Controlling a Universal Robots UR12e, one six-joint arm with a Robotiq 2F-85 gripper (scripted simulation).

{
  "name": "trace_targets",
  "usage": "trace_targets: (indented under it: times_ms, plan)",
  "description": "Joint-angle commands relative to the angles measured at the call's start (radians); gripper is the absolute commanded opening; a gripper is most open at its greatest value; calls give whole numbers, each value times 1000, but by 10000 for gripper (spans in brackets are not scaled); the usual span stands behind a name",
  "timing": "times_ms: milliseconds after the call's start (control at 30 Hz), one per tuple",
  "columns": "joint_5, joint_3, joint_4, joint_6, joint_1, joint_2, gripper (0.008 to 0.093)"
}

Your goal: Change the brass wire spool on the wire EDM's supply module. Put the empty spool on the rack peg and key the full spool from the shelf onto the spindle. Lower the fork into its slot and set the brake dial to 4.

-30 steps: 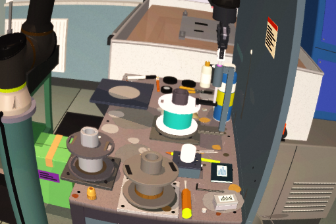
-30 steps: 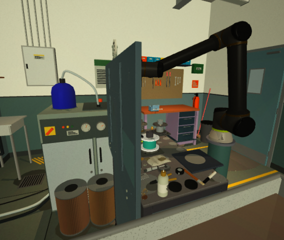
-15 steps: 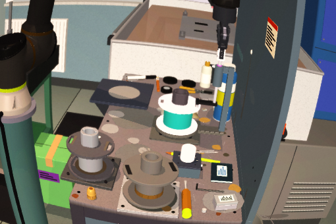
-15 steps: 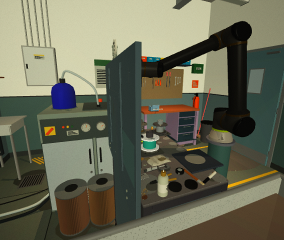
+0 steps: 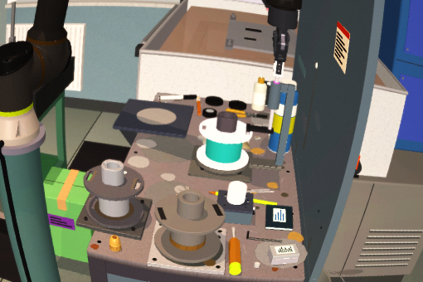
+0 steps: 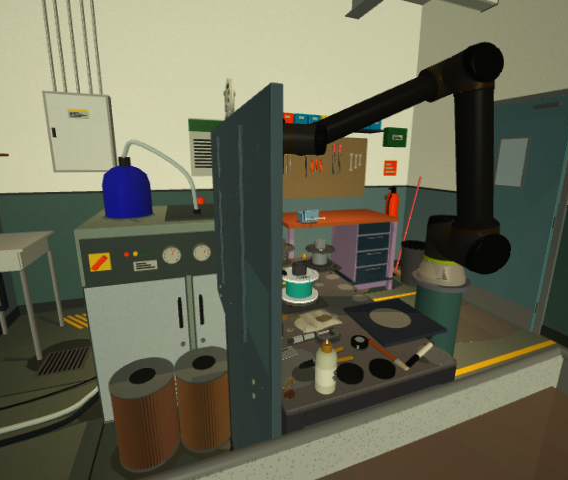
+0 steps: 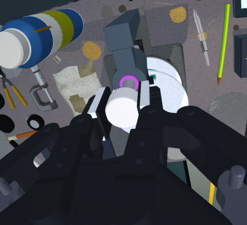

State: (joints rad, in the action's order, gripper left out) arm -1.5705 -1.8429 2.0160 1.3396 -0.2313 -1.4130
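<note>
My gripper (image 7: 121, 103) (image 5: 278, 69) hangs at the back of the bench, close to the tall dark panel. The white knurled knob (image 7: 120, 107) on top of the fork (image 7: 125, 50) is clamped in my closed fingers. The grey fork (image 5: 283, 120) stands upright over a teal spool with white flanges (image 5: 224, 141) (image 6: 300, 287), which sits on its base plate. Two grey spools (image 5: 113, 191) (image 5: 188, 224) stand at the front of the bench. A white dial (image 5: 237, 192) sits on a small dark box.
The tall dark panel (image 5: 336, 110) rises right beside my gripper. A blue, white and yellow cylinder (image 5: 283, 120) stands behind the fork. A white bottle (image 5: 259, 93), black discs, pliers, a clamp and a pencil lie around the bench top.
</note>
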Motion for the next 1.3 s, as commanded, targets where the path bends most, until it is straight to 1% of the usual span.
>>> trace_targets:
  times_ms: [0,333,1167,1267]
  plan:
    - [0,-1,0,0,0,0,80]
    - [0,1,1,0,0,0,80]
    - [0,1,1,0,0,0,575]
    - [0,1,1,0,0,0,580]
